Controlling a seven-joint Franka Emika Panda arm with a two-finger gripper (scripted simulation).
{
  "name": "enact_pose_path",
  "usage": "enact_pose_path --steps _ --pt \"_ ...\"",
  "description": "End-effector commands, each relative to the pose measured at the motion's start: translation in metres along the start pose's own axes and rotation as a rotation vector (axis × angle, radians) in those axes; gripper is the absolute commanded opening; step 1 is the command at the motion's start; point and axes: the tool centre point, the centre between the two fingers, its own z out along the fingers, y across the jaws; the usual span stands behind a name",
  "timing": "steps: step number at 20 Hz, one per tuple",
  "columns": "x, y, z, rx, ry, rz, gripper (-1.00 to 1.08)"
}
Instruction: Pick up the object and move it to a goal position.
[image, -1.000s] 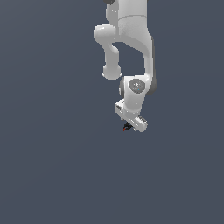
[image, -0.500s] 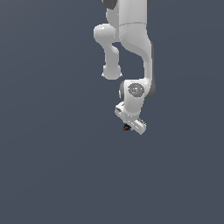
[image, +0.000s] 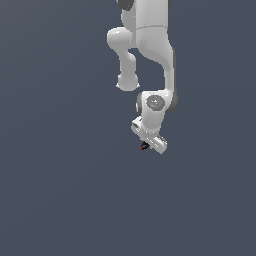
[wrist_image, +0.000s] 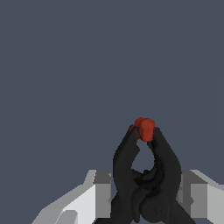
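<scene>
Well, the biggest thing in front of me is the flat slate-grey ground (image: 60, 190), which fills the whole scene with no markings on it. Against it hangs the white arm (image: 150, 35), coming in from the upper edge of the exterior view, bending through a rounded elbow and dropping to a wrist joint with a grey disc on its side. Below that wrist sits the white gripper (image: 148, 144), tilted so that its body slants down toward the exterior view's right. Tucked against its underside, on the side toward the exterior view's left, is the object (image: 144, 146), a tiny dark speck with a dot of red, touching the gripper. From the wrist view the object (wrist_image: 146, 175) looks much larger: a black body with two curved prongs that rise and meet at a small red tip, leaving a teardrop gap between them. It sits between the pale grey finger blocks on either side, and the fingers (wrist_image: 199, 194) appear pressed in against its base, pinching it, though the exact contact is hidden behind the black body.
</scene>
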Motion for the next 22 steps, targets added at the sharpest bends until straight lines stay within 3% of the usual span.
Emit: enact_pose_path --steps 1,11,22 --pt "0.001 0.0 -0.002 0.0 0.0 0.0 -1.0" --pt "0.024 -0.005 -0.046 0.0 0.0 0.0 -1.0" --pt "0.075 -0.018 -0.144 -0.002 0.002 0.002 -1.0"
